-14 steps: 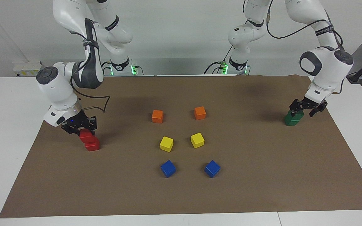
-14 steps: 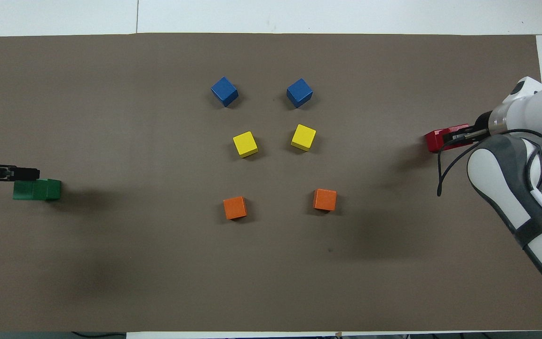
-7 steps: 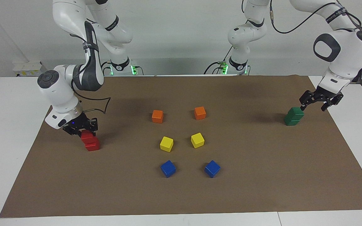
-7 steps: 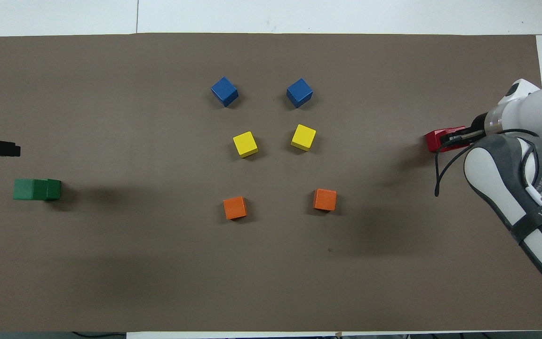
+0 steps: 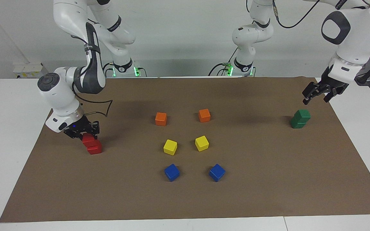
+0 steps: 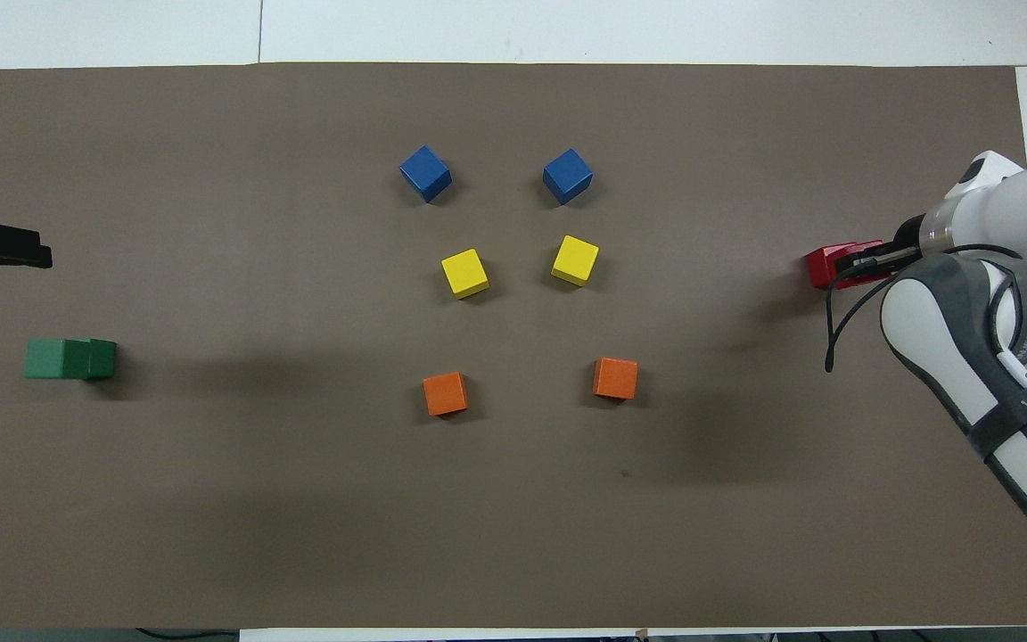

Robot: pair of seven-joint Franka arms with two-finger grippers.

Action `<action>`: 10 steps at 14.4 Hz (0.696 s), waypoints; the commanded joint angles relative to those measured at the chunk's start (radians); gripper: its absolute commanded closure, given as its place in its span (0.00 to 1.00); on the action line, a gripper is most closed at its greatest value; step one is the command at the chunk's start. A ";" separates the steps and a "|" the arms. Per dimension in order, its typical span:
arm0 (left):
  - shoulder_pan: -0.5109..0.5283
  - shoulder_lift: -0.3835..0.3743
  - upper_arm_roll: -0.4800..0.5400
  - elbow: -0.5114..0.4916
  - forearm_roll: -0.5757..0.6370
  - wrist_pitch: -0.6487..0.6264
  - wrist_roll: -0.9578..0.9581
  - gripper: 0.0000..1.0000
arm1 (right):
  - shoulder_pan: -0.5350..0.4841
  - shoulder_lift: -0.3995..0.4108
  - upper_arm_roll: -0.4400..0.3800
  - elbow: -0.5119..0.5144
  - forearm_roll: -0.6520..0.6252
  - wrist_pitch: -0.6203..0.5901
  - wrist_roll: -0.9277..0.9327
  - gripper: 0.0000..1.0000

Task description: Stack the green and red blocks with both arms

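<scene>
- upper red block partly hidden by right gripper, clamped on it atop lower red block, right arm's end
- left gripper raised, fingers apart, empty, above green stack; overhead view cuts it off

Counted on the tabletop: two red blocks, two green blocks, two orange cubes, two yellow cubes, two blue cubes.
</scene>
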 commanded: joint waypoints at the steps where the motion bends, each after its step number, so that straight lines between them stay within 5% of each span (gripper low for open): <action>1: -0.029 0.001 0.011 0.039 0.005 -0.067 -0.031 0.00 | -0.008 0.010 0.007 0.010 0.005 0.016 0.025 1.00; 10: -0.081 -0.030 0.037 0.142 0.004 -0.273 -0.062 0.00 | -0.009 0.020 0.007 0.003 -0.020 0.044 0.032 1.00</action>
